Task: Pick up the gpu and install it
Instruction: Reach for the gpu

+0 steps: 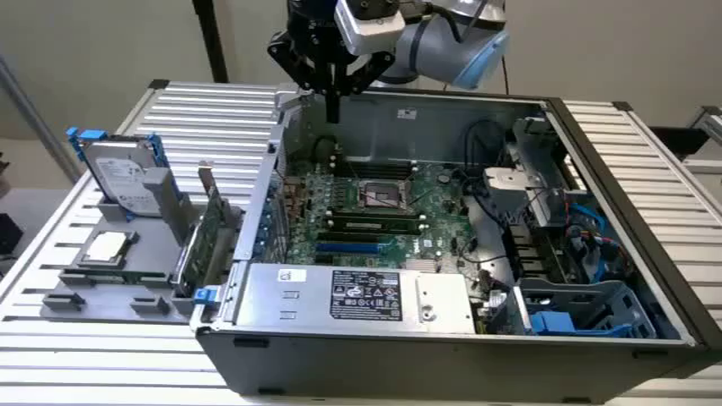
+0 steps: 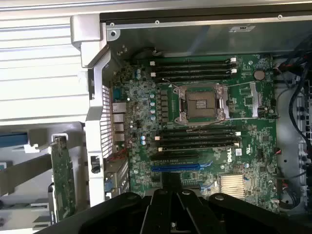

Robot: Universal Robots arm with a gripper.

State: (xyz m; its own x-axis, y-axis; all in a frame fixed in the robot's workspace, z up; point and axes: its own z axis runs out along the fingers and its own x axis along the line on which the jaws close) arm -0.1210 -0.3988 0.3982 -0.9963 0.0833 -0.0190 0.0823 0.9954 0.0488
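Above the open computer case (image 1: 451,359), gripper (image 1: 333,112) apparently closed, empty, gpu (image 1: 209,233) upright in rack (image 1: 107,298) outside.

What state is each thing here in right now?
computer case, open, motherboard exposed.
gpu, standing on edge in the grey holder outside the case, not picked up.
CPU socket, empty.
blue slot, empty.
hard drive, upright in the holder.
gripper, shut, holding nothing, over the open case.
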